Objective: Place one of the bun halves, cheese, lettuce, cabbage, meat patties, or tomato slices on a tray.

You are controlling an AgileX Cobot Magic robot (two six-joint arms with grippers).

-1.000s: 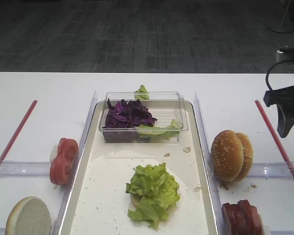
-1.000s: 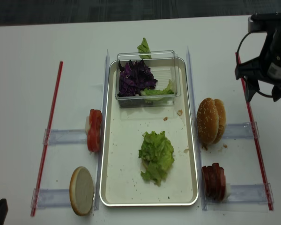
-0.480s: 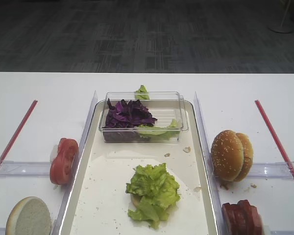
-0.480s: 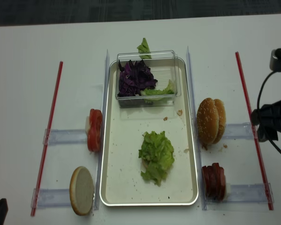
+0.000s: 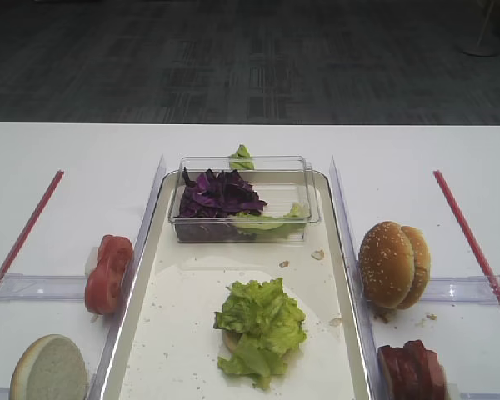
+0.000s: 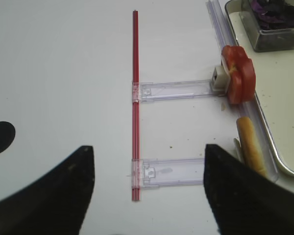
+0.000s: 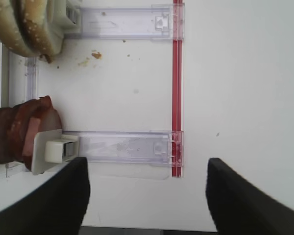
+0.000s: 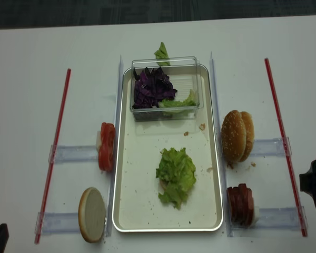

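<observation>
As far as these views show, item one, tray (image 8: 213, 158): lettuce (image 8: 175, 176) already lies at mid-floor on a pale round piece, barely showing under the leaves, which I take for a bun half though I cannot be sure. Item two, tub (image 8: 166, 87) at the tray's far end: cabbage (image 8: 152, 87) and a few green leaves, with one more leaf just behind it. Item three, left of the tray: tomato slices (image 8: 106, 146) on edge against a clear rail, and a flat bun half (image 8: 91, 214) nearer me. Item four, right of the tray: sesame buns (image 8: 236, 135) on edge, and patties (image 8: 241, 203) on edge nearer me. Cheese: none seen anywhere. Judgement: one placement looks done; patty, tomato, cabbage and a top bun are all still off the tray floor. My right gripper (image 7: 147, 196) hangs above the table just right of the patties, fingers (image 7: 59, 200) spread wide, nothing between them. My left gripper (image 6: 147, 191) hangs left of the tomato, fingers (image 6: 54, 191) likewise spread and empty. Hard to make out: both arms are nearly out of the overhead views, only dark corners showing; the patties are cut off by frame edges.
</observation>
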